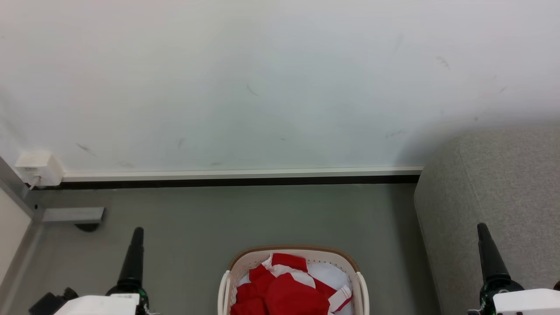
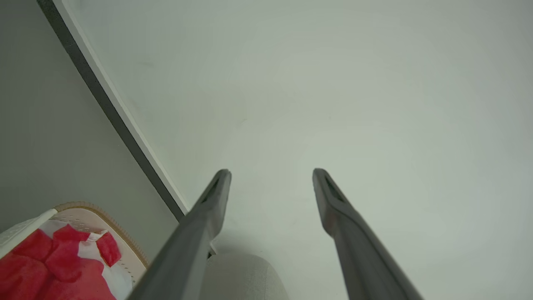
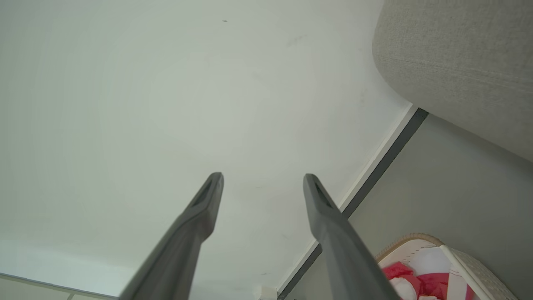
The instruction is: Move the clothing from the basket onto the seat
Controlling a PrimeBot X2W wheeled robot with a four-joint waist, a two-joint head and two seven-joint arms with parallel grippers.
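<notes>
The cream basket (image 1: 245, 259) stands on the grey floor at the bottom middle of the head view, holding crumpled red clothing (image 1: 288, 293) with white bands over a pale liner. The grey sofa (image 1: 503, 183) fills the right side, its rounded corner close to the wall. My left gripper (image 1: 138, 234) hangs left of the basket and my right gripper (image 1: 482, 229) is in front of the sofa's side. Both are open and empty, pointing at the wall. In the left wrist view, the left gripper (image 2: 270, 175) has the basket (image 2: 95, 214) and clothing (image 2: 50, 266) at lower left. In the right wrist view, the right gripper (image 3: 262, 179) has the sofa (image 3: 458, 62) at upper right and the basket (image 3: 470, 266) below.
A white wall with a pale and dark baseboard (image 1: 240, 177) runs behind the basket. A white socket box (image 1: 37, 168) and a grey metal foot (image 1: 72, 215) sit at the far left. Grey floor (image 1: 262, 214) lies between basket and wall.
</notes>
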